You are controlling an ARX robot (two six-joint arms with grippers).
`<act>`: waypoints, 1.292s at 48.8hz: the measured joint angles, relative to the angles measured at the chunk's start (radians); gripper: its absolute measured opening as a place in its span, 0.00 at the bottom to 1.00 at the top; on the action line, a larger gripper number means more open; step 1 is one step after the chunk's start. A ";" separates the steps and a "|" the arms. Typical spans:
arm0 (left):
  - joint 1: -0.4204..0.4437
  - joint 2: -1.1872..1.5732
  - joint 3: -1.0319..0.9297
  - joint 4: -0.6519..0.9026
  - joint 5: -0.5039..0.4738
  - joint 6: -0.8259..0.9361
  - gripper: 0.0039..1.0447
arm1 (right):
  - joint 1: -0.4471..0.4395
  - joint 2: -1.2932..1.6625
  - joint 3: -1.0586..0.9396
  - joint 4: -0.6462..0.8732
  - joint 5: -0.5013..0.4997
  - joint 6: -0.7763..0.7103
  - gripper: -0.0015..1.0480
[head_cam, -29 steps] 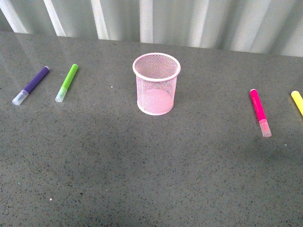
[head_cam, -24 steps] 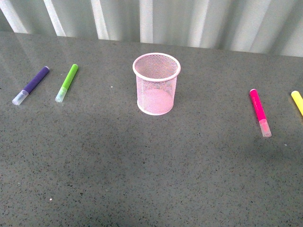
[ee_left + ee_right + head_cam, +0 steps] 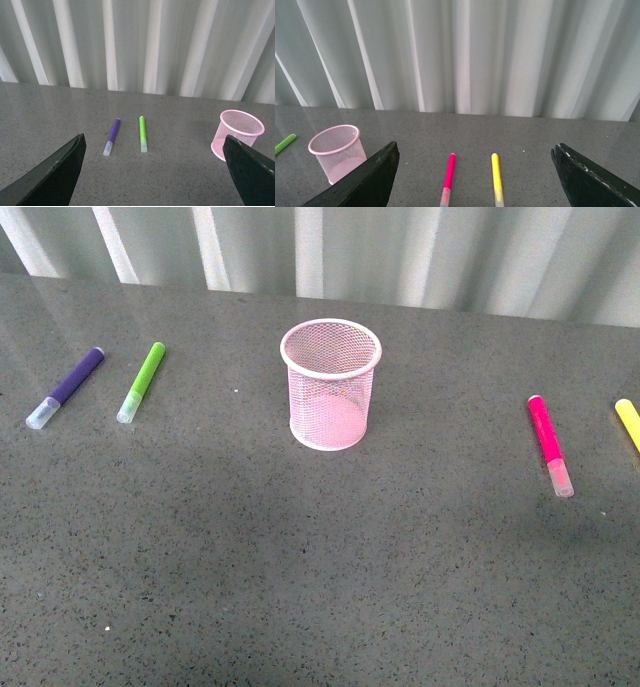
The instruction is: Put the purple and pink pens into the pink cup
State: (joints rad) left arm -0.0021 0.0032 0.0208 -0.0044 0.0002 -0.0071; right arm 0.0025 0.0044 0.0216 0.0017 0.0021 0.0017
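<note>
1. Pink pen [image 3: 549, 444], magenta with a clear cap, lies flat nearest, on the right; right gripper [image 3: 474, 146] gapes, gripping nothing.
2. Pink cup [image 3: 331, 387], wire mesh, stands upright, centre.
3. Purple pen [image 3: 66, 387] lies left, beside green marker [image 3: 141, 382]; left gripper [image 3: 153, 138] gapes too, bare.

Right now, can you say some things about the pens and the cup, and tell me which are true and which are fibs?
1. The pink cup stands upright with no pens inside. True.
2. The purple pen is in the cup. False: it lies beside the green pen, left of the cup.
3. The pink pen lies right of the cup. True.
4. The left gripper and right gripper hold pens. False: both are open and empty.
</note>
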 joint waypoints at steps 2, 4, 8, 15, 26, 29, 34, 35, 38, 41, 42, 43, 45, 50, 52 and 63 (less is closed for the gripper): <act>0.000 0.000 0.000 0.000 0.000 0.000 0.94 | 0.000 0.000 0.000 0.000 0.000 0.000 0.93; 0.000 0.000 0.000 0.000 0.000 0.000 0.94 | 0.000 0.000 0.000 0.000 0.000 0.000 0.93; 0.000 0.000 0.000 0.000 0.000 0.000 0.94 | 0.000 0.000 0.000 0.000 0.000 0.000 0.93; 0.000 0.000 0.000 0.000 0.000 0.000 0.94 | 0.000 0.000 0.000 0.000 0.000 0.000 0.93; 0.000 0.000 0.000 0.000 0.000 0.000 0.94 | 0.000 0.000 0.000 0.000 0.000 0.000 0.93; 0.000 0.000 0.000 0.000 0.000 0.000 0.94 | 0.000 0.000 0.000 0.000 0.000 0.000 0.93; 0.000 0.000 0.000 0.000 0.000 0.000 0.94 | 0.000 0.000 0.000 0.000 0.000 0.000 0.93; 0.000 0.000 0.000 0.000 0.000 0.000 0.94 | 0.000 0.000 0.000 0.000 0.000 0.000 0.93; 0.000 0.000 0.000 0.000 0.000 0.000 0.94 | 0.000 0.000 0.000 0.000 0.000 0.000 0.93; 0.000 0.000 0.000 0.000 0.000 0.000 0.94 | 0.000 0.000 0.000 0.000 0.000 0.000 0.93; 0.000 0.000 0.000 0.000 0.000 0.000 0.94 | 0.000 0.000 0.000 0.000 0.000 0.000 0.93; 0.000 0.000 0.000 0.000 0.000 0.000 0.94 | 0.000 0.000 0.000 0.000 0.000 0.000 0.93; 0.000 0.000 0.000 0.000 0.000 0.000 0.94 | 0.000 0.000 0.000 0.000 0.000 0.000 0.93; 0.000 0.000 0.000 0.000 0.000 0.000 0.94 | 0.000 0.000 0.000 0.000 0.000 0.000 0.93; 0.000 0.000 0.000 0.000 0.000 0.000 0.94 | 0.000 0.000 0.000 0.000 0.000 0.000 0.93; 0.060 0.332 0.038 0.167 0.043 -0.293 0.94 | 0.000 0.000 0.000 0.000 -0.001 0.000 0.93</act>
State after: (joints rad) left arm 0.0574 0.3351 0.0586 0.1623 0.0429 -0.3000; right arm 0.0025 0.0044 0.0216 0.0013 0.0010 0.0017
